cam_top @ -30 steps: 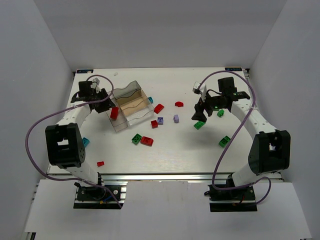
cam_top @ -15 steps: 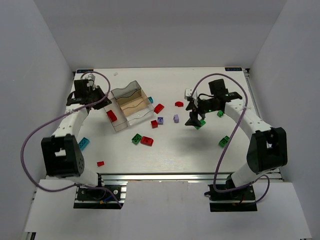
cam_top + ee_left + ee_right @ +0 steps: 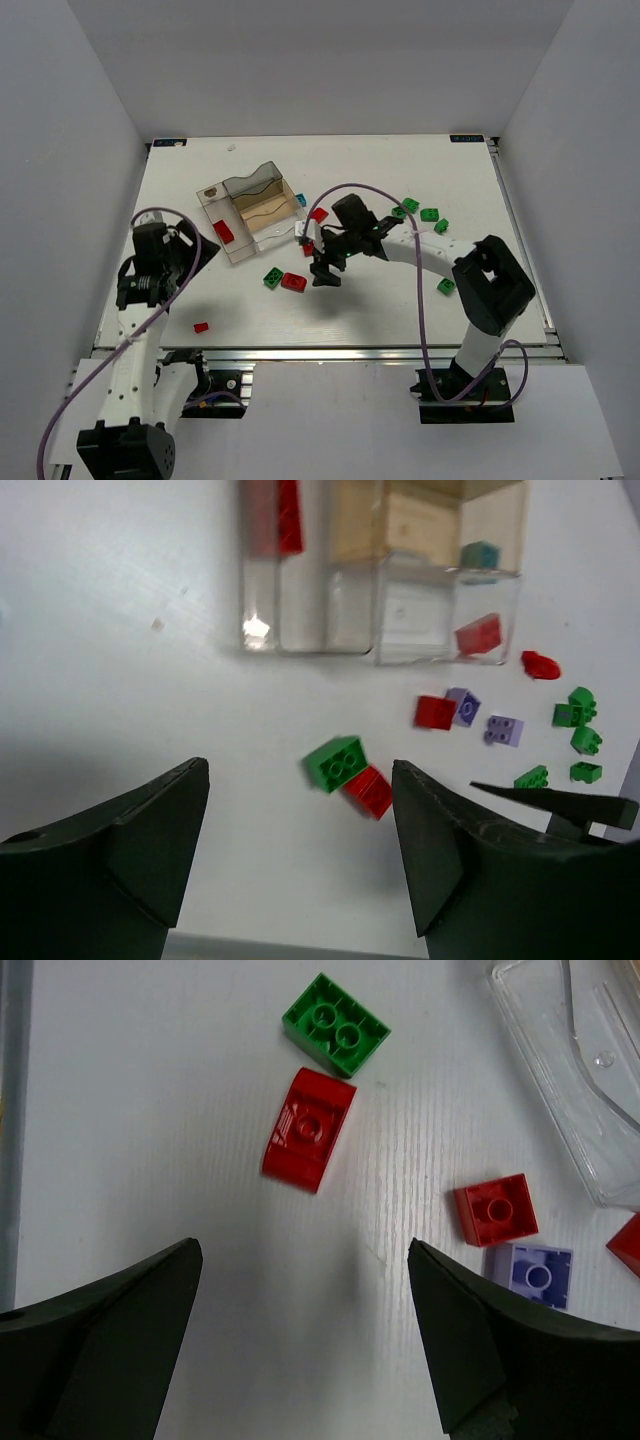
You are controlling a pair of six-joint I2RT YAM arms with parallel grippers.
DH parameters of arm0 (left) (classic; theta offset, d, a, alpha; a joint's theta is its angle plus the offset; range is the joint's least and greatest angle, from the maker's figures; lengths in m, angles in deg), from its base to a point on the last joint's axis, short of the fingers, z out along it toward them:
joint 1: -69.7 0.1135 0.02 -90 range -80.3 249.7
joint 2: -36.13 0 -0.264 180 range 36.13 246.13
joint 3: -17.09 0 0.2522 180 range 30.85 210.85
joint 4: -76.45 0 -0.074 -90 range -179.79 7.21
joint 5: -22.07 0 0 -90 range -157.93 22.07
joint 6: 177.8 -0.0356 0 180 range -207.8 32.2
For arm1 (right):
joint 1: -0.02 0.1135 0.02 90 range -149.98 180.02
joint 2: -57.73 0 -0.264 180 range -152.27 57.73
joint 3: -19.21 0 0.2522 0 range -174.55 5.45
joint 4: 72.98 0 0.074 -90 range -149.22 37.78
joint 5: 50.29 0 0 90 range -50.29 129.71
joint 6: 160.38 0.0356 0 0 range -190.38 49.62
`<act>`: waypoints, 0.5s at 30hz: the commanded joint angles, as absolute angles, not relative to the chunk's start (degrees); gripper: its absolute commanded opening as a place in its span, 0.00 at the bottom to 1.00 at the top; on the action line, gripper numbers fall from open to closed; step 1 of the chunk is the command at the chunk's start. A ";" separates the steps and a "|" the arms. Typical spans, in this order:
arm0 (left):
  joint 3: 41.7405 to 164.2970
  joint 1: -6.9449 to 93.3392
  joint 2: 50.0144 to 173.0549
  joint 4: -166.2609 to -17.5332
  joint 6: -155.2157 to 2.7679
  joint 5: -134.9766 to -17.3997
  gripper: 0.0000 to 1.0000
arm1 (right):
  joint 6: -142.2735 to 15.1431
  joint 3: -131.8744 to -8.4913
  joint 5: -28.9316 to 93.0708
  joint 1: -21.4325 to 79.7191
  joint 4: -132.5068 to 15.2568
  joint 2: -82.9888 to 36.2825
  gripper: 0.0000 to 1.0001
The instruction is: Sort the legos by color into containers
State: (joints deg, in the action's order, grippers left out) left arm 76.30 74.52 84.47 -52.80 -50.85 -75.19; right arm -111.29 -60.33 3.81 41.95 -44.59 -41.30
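The clear box (image 3: 262, 188) stands back left of centre and holds one red brick (image 3: 223, 232) in its left compartment. My right gripper (image 3: 322, 268) is open and empty, hovering beside a green brick (image 3: 272, 277) and a red brick (image 3: 293, 282). The right wrist view shows that green brick (image 3: 336, 1023) and red brick (image 3: 309, 1128) ahead of the open right gripper (image 3: 305, 1260). My left gripper (image 3: 190, 255) is open and empty, left of the box. In the left wrist view the left gripper (image 3: 300, 800) faces the box (image 3: 300, 630) from well back.
A red (image 3: 496, 1209) and a purple brick (image 3: 531, 1269) lie behind my right gripper, by the box's clear lid (image 3: 575, 1070). Several green bricks (image 3: 429, 214) lie at the back right, one green (image 3: 446, 287) near right, a small red one (image 3: 201, 327) near left.
My left arm drew back from the box toward the near left, leaving the red brick in the compartment. My right gripper swept left from the right side to the middle.
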 commanded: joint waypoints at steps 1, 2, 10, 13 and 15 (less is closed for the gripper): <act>73.13 74.88 78.51 -43.92 -41.59 -71.18 0.83 | -98.61 -61.33 11.83 45.79 -54.29 -43.95 0.89; 71.99 74.88 76.06 -42.09 -40.27 -70.57 0.83 | -96.85 -62.39 13.24 46.33 -54.47 -46.05 0.89; 70.40 74.88 72.95 -35.75 -35.42 -66.44 0.83 | -91.64 -68.64 17.30 50.29 -51.67 -53.36 0.89; 70.40 74.88 73.65 -33.55 -34.37 -64.77 0.83 | -91.74 -68.55 18.00 51.34 -51.57 -54.24 0.89; 69.79 74.88 73.66 -32.05 -32.53 -63.54 0.83 | -91.30 -68.99 19.57 52.31 -51.84 -55.21 0.89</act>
